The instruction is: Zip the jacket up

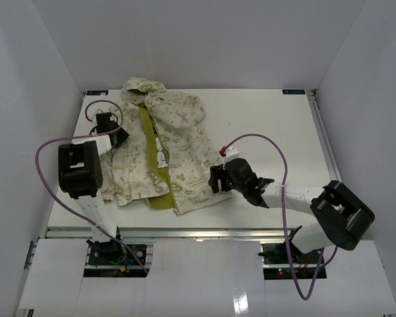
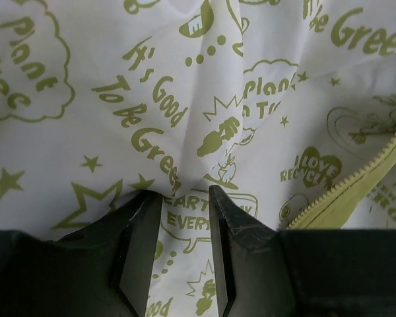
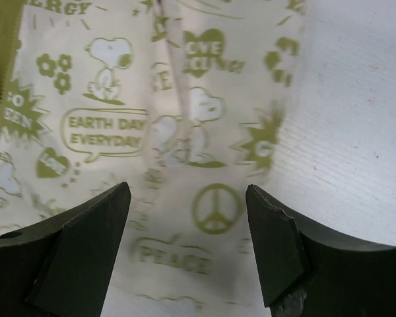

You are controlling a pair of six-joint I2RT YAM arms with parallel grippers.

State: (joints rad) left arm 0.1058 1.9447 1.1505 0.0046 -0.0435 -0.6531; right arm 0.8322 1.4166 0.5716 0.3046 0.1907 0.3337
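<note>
The cream jacket with olive-green prints lies on the white table, hood at the back. Its front is open, showing a strip of olive lining. My left gripper is at the jacket's left side. In the left wrist view it stands open by a narrow gap, its fingertips against a fold of the fabric, and the zipper teeth run at the right. My right gripper is at the jacket's lower right edge. In the right wrist view it is wide open and empty over the printed fabric.
White walls enclose the table on three sides. A metal rail runs along the near edge. Purple cables loop over both arms. Bare table shows to the right of the jacket in the right wrist view.
</note>
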